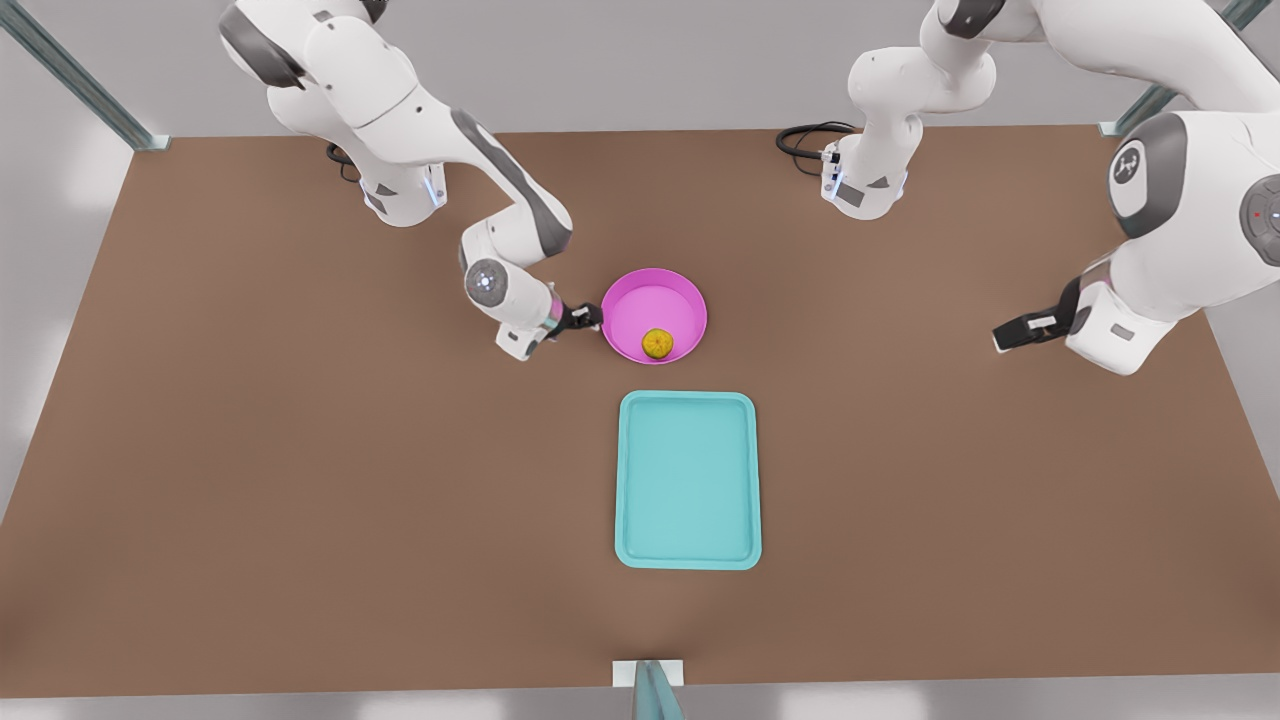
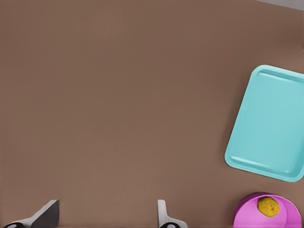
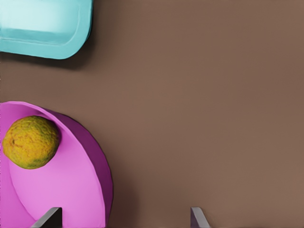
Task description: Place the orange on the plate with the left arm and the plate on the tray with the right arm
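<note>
Currently the brown flat table [image 1: 300, 450] is seen carrying every item. The flat rectangular teal tray with rounded corners [image 1: 688, 480] is laid on the table in the middle of the front view, with its long axis running from the camera's edge toward the arm bases. The round bright pink plate with a raised rim [image 1: 654, 300] is set upright on the table just beyond the tray's far short edge, with a gap of bare table between them. The small rough-skinned yellow-orange fruit [image 1: 657, 343] is seated inside the plate, on the part of its floor nearest the tray.

The right gripper [image 1: 585, 318] is held at the plate's rim on the front view's left. In its wrist view its fingers [image 3: 47, 219] are spread wide, with the rim between them, one over the plate's floor and one over the table; contact cannot be told. The orange is found just beyond this gripper.

The left gripper [image 1: 1008, 335] is parked well apart from the plate, at the front view's right, above bare table. Its fingers [image 2: 45, 216] are spread wide, and nothing is gripped.
</note>
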